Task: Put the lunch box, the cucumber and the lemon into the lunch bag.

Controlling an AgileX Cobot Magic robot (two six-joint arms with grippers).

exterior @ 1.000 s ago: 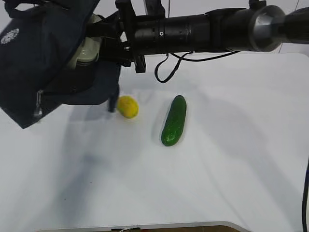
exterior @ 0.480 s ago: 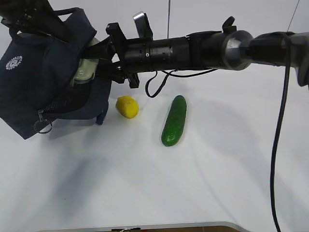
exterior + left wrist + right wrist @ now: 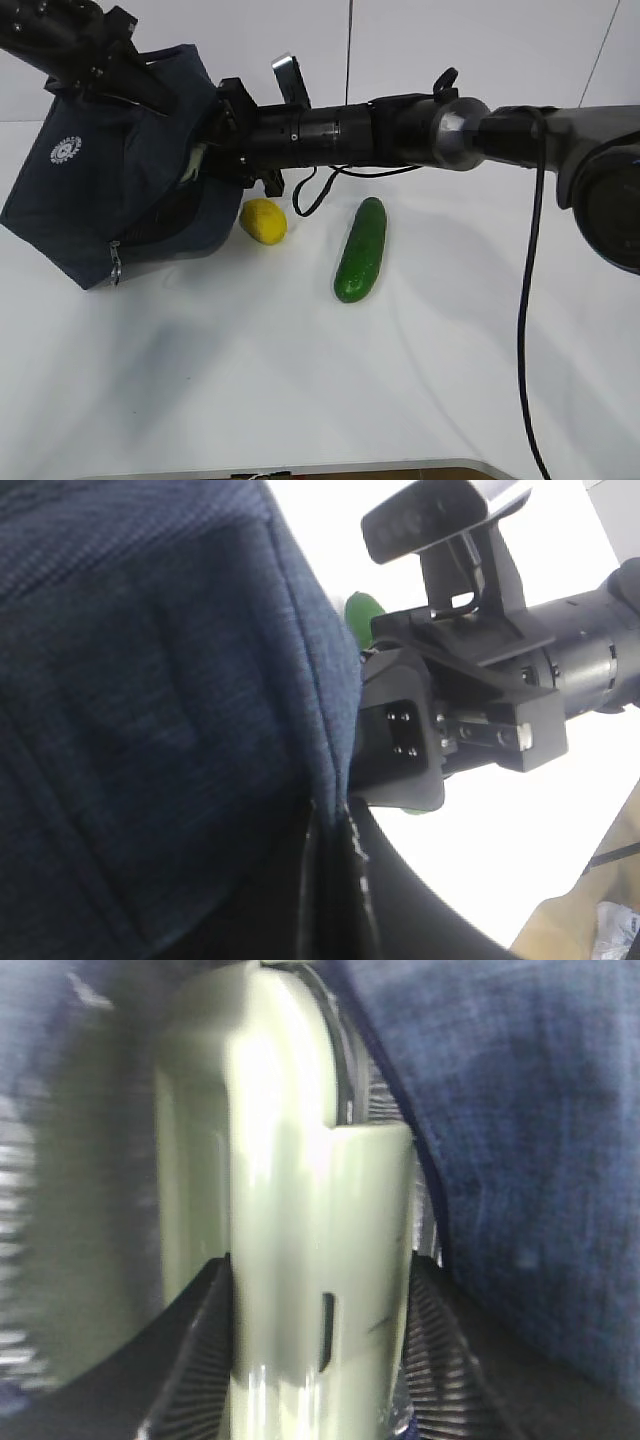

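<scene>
The navy lunch bag (image 3: 100, 190) stands tilted at the left, its mouth facing right. My left gripper (image 3: 135, 80) is shut on the bag's upper edge (image 3: 330, 880) and holds it up. My right gripper (image 3: 210, 150) reaches into the mouth, shut on the lunch box (image 3: 300, 1210), whose sage-green lid sits between the ribbed fingers (image 3: 440, 1360). Only a pale sliver of the box (image 3: 190, 166) shows in the exterior view. The yellow lemon (image 3: 263, 221) lies on the table just right of the bag. The dark green cucumber (image 3: 361, 249) lies right of the lemon.
The right arm (image 3: 400, 125) spans the table horizontally above the lemon and cucumber, with a black cable (image 3: 530, 300) hanging at the right. The bag's zipper pull (image 3: 115, 265) hangs at its lower front. The white table's front edge (image 3: 300, 468) is near.
The bag has been lowered and is still tilted. The right gripper has pushed the lunch box deeper into the bag, so the box is almost hidden in the exterior view. Lemon and cucumber have not moved.
</scene>
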